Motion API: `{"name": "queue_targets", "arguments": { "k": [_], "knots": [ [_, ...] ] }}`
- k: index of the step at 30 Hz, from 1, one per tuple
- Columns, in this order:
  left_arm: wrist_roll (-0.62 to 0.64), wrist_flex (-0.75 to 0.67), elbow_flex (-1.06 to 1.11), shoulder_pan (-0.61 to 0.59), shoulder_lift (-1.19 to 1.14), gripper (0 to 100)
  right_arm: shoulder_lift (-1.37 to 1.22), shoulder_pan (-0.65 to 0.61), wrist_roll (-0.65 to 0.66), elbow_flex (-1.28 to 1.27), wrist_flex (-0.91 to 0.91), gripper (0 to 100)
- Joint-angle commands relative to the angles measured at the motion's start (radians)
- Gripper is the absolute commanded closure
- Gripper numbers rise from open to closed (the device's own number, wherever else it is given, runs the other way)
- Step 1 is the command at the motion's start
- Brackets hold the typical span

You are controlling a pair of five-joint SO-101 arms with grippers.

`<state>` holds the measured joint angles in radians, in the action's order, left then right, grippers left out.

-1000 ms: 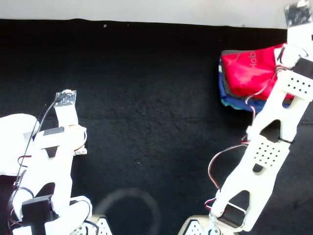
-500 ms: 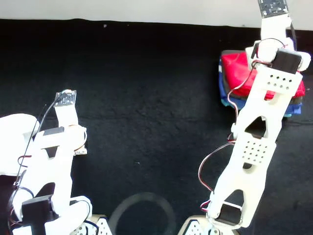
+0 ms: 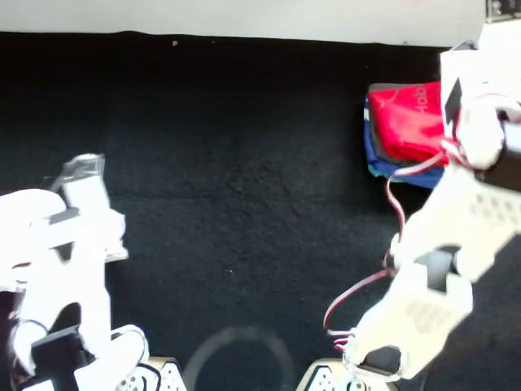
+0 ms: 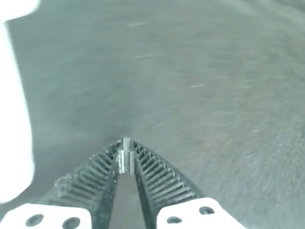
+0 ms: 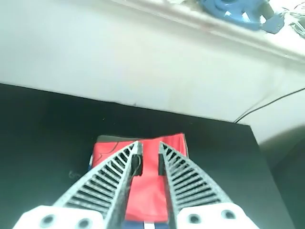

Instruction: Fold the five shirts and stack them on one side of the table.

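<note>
Right arm (image 3: 456, 228) has lifted since half a second ago, but it still covers part of the pile. Left arm (image 3: 73, 236) has shifted too, its wrist swinging a bit further to its own side. The pile itself hasn't budged.

The stack of shirts (image 3: 403, 130) sits at the far right of the black counter (image 3: 244, 122), close to the back edge. The red shirt (image 3: 403, 118) is on top, and a blue shirt (image 3: 378, 167) peeks out along the stack's near and left edges. I can't count the layers from here.

On the right wrist cam, the right tool (image 5: 148, 145) has its fingers a little apart with nothing between them. The red shirt (image 5: 148, 186) lies under and just ahead of them, framed in the gap, with a strip of blue at the near side. I can't tell how high above the cloth the tips are. Past the stack there's the counter's back edge and then a pale wall (image 5: 143, 62).

The left tool (image 4: 126, 145) has its fingertips pressed together on nothing, over bare counter well away from the stack on the opposite side.

Writing: there's pale print on the red shirt near its far edge in the high view.
</note>
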<state>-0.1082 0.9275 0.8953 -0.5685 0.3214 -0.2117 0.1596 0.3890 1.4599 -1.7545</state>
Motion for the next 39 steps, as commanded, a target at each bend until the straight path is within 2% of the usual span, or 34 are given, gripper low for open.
{"name": "queue_targets", "arguments": {
  "k": [1, 4, 7, 10, 16, 26, 29, 32, 35, 39],
  "knots": [
    [-0.008, 0.204, -0.183, -0.203, 0.047, 97, 0.228, -0.047, -0.009, -0.346, -0.012, 93.3],
    [-0.101, 0.298, -0.309, -0.343, 0.03, 88, 0.395, -0.11, -0.008, -0.621, -0.007, 93.3],
    [-0.176, 0.322, -0.363, -0.426, -0.021, 79, 0.529, -0.191, -0.008, -0.803, -0.004, 93.3],
    [-0.226, 0.318, -0.375, -0.499, -0.085, 78, 0.618, -0.255, -0.008, -0.901, 0.016, 93.3],
    [-0.232, 0.152, -0.394, -0.607, -0.203, 78, 0.653, -0.262, -0.008, -0.986, 0.012, 93.3],
    [-0.226, -0.103, -0.395, -0.59, -0.377, 78, 0.661, -0.265, -0.008, -1.04, 0.008, 93.3],
    [-0.226, -0.101, -0.395, -0.542, -0.377, 81, 0.656, -0.265, -0.008, -1.04, 0.008, 93.3],
    [-0.224, -0.101, -0.395, -0.483, -0.377, 99, 0.653, -0.265, -0.011, -1.04, 0.008, 93.3],
    [-0.189, -0.084, -0.4, -0.426, -0.372, 99, 0.654, -0.265, -0.011, -1.04, 0.008, 93.3],
    [-0.137, 0.044, -0.46, -0.341, -0.294, 99, 0.656, -0.265, -0.012, -1.04, 0.007, 93.3]
  ]
}}
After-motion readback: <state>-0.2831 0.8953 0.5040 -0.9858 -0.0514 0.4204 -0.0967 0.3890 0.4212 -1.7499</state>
